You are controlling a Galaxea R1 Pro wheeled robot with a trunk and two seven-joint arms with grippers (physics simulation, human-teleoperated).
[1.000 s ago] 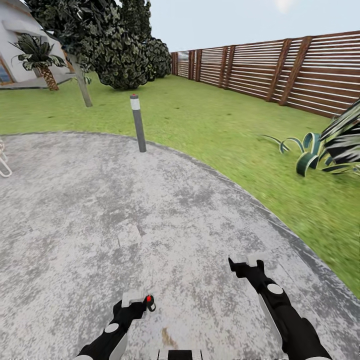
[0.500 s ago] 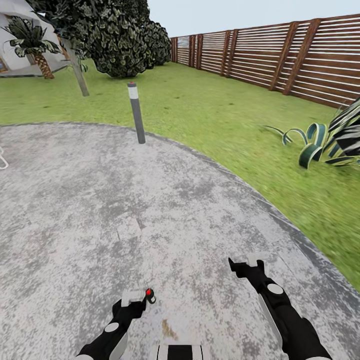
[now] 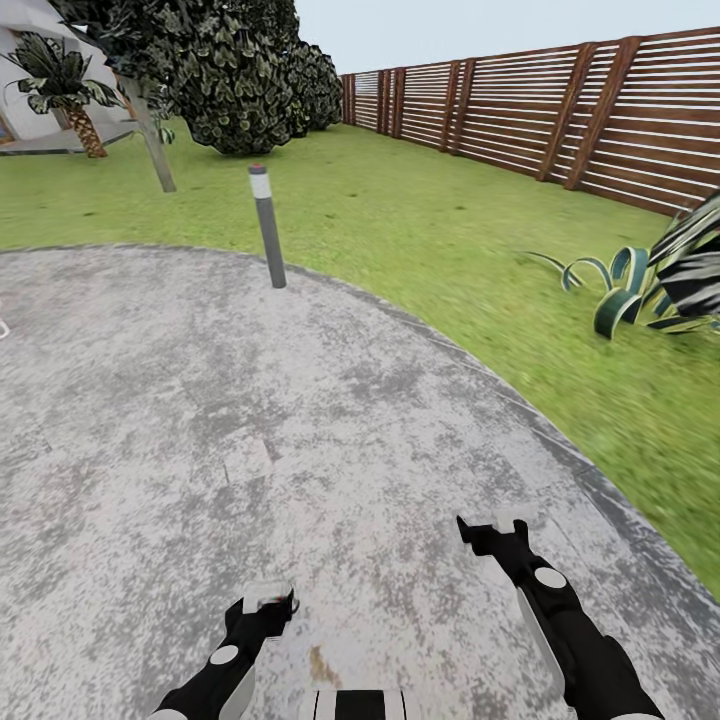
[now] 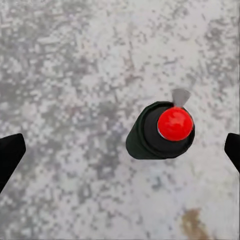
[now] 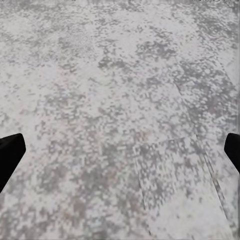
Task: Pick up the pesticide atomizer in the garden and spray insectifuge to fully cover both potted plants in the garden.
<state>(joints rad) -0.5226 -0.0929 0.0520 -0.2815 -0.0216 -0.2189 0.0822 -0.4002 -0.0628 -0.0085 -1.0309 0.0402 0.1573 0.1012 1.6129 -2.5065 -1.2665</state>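
The pesticide atomizer [image 4: 161, 131] is seen end-on in the left wrist view, dark body and red cap, standing on the patio [image 3: 250, 420] between the left gripper's [image 3: 268, 598] jaws. The jaws are spread wide, nothing grasped, the bottle nearer one jaw than the other. The right gripper [image 3: 495, 524] is likewise released, with bare paving between its jaws. A grey bollard lamp [image 3: 267, 225] stands at the patio's edge; lawn [image 3: 420, 240] and fence [image 3: 560, 130] lie beyond. Judged from this, the pickup is not yet made, and both sprayings are left.
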